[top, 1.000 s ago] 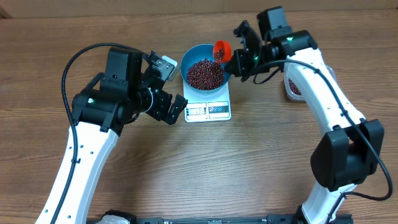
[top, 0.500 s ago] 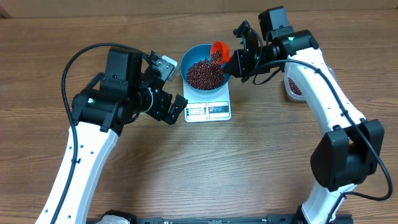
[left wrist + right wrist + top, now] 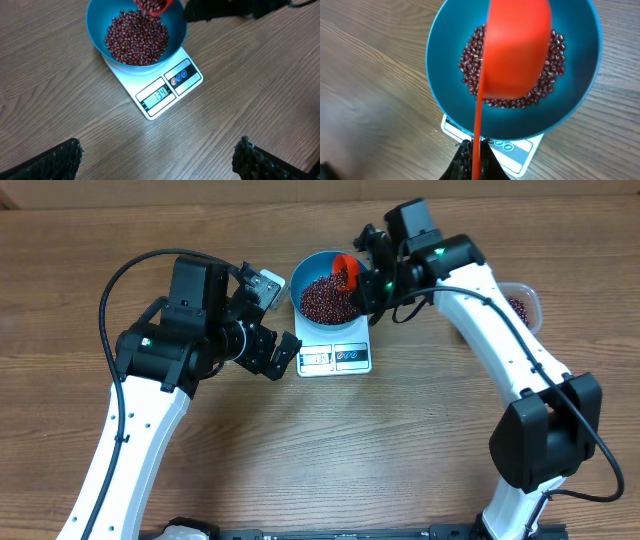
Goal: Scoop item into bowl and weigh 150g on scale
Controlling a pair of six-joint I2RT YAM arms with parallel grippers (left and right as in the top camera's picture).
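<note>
The blue bowl (image 3: pixel 299 279) stands on the white scale (image 3: pixel 335 357) and holds a heap of dark red-brown beans (image 3: pixel 325 298). My right gripper (image 3: pixel 370 282) is shut on the handle of a red-orange scoop (image 3: pixel 344 270), tipped over the bowl's right side. In the right wrist view the scoop (image 3: pixel 517 50) covers much of the beans (image 3: pixel 469 65), and my gripper (image 3: pixel 476 154) pinches its thin handle. My left gripper (image 3: pixel 157 160) hangs open over bare wood near the scale (image 3: pixel 160 95), whose display reads 134. The bowl (image 3: pixel 97 40) and beans (image 3: pixel 135 37) lie beyond it.
A clear plastic tub (image 3: pixel 520 304) with more beans sits at the right, behind the right arm. The left arm hovers to the left of the scale. Bare wooden table lies in front of the scale.
The right arm has swung left, carrying the scoop from the bowl's right rim to over the beans and tipping it further. The left arm has not moved.
</note>
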